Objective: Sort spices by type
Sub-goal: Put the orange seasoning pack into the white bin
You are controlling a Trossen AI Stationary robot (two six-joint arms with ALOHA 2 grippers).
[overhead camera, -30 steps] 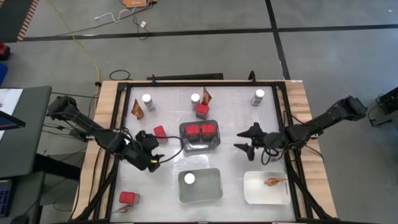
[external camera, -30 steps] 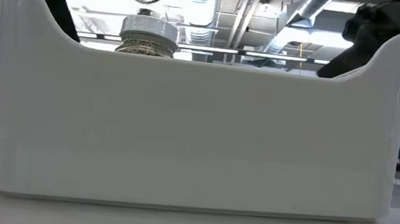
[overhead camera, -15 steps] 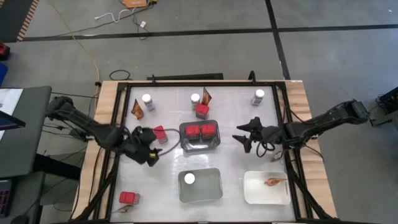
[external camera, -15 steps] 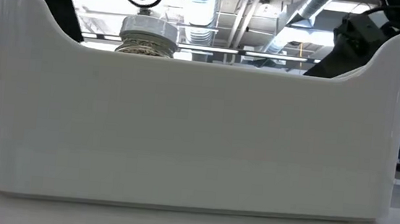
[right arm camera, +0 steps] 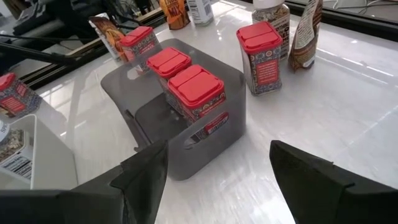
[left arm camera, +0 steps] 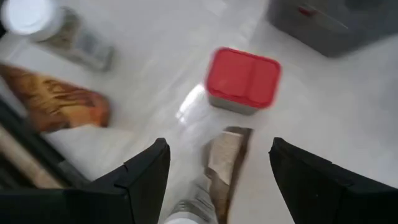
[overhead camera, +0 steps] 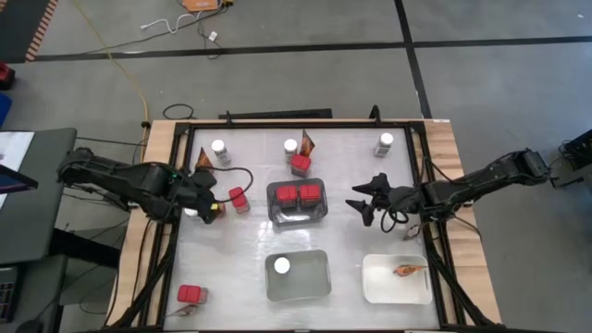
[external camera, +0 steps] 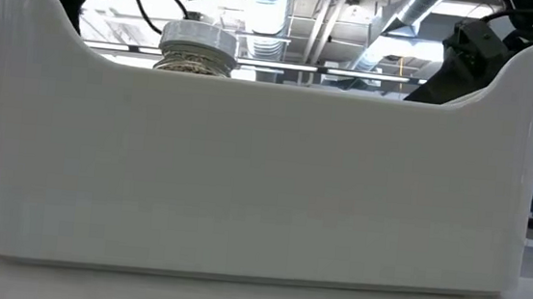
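Fingers spread and empty on both arms: left gripper (overhead camera: 215, 205) raised over the table's (overhead camera: 351, 250) left side, just left of a loose red container (overhead camera: 239, 200); right gripper (overhead camera: 363, 205) hovering right of centre, facing the grey tray (overhead camera: 297, 215). Two red containers (overhead camera: 298, 194) inside that tray, another red box (overhead camera: 300, 165) standing just beyond it beside an orange-brown packet (overhead camera: 306, 141). Near edge: second grey tray (overhead camera: 298, 279) with one white-lidded jar (overhead camera: 282, 265), white tray (overhead camera: 397, 282) with a packet (overhead camera: 405, 270). Far side: two jars (overhead camera: 219, 148), a third jar (overhead camera: 385, 142) at right, a packet (overhead camera: 203, 162) at left. One red box (overhead camera: 191, 294) at near left.
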